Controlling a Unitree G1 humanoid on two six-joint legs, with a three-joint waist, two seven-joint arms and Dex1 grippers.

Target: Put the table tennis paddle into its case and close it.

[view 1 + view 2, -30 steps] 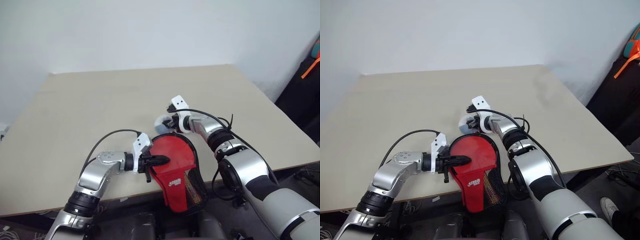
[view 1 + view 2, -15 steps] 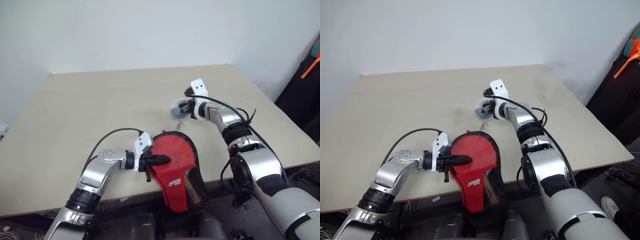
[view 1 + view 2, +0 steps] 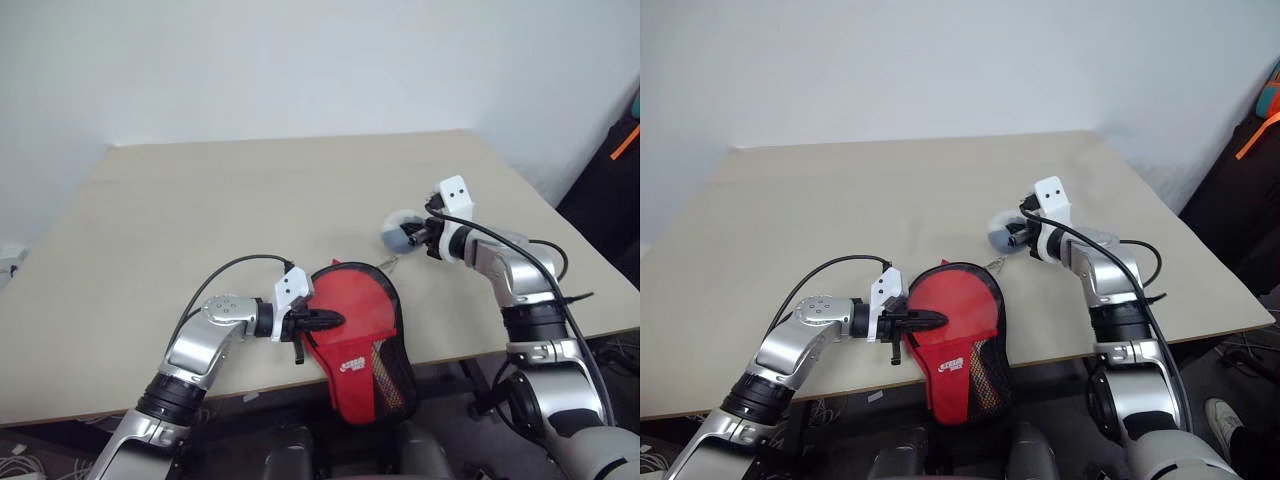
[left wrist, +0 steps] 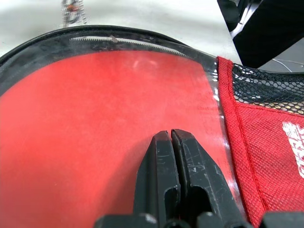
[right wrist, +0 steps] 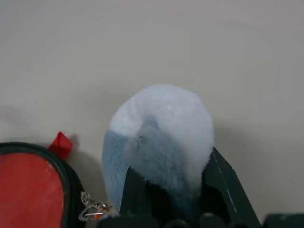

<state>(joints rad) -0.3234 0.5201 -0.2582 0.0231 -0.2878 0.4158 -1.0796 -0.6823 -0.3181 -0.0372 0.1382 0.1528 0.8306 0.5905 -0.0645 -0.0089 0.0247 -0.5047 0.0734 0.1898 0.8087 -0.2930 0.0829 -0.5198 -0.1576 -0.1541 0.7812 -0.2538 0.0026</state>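
The paddle (image 4: 95,128) is inside the case (image 3: 355,335). The left tool (image 3: 330,320), pressed together, holds it down. At 3 o'clock, the right tool (image 3: 418,236) squeezes the fluffy ball (image 3: 400,230) to pull the zip. Zipping is left.

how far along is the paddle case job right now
Done: the paddle shows red through the clear panel of the case at the table's near edge. In hand: the left gripper, shut, rests on that panel, while the right gripper holds the plush ball on the zip pull. The zip isn't fully closed yet.
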